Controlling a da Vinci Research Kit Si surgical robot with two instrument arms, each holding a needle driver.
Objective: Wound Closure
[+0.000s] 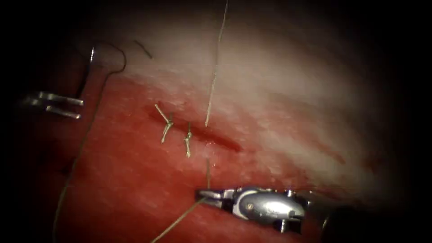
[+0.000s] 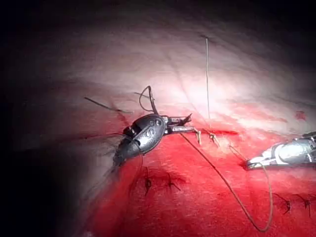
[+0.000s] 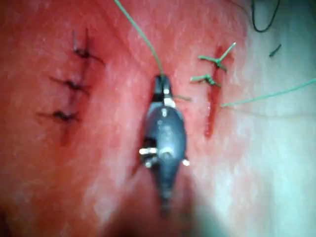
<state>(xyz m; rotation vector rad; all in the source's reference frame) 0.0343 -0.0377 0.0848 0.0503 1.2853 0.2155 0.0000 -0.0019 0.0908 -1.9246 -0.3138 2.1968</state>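
The cut [image 1: 211, 137] runs slantwise across the tissue [image 1: 279, 103], with two knotted stitches [image 1: 165, 124] across its left part. My right tool [image 1: 201, 194] lies on the near, left side of the cut, jaws shut on the thread [image 1: 208, 173] that comes out of the tissue there. A second strand [image 1: 215, 67] rises from the cut's right edge. The right wrist view has the right tool [image 3: 161, 83] shut on thread [image 3: 140, 34]. Far left, my left tool [image 1: 81, 110] is open and holds nothing, as the left wrist view [image 2: 185, 123] confirms. A curved needle [image 1: 91, 56] seems to lie free just beyond it.
A long slack thread [image 1: 78, 153] trails down the tissue's left side, and another length [image 1: 175, 221] runs from the right jaws toward the front edge. An older row of dark stitches [image 3: 74, 85] sits beside the cut. Red fluid covers the near tissue.
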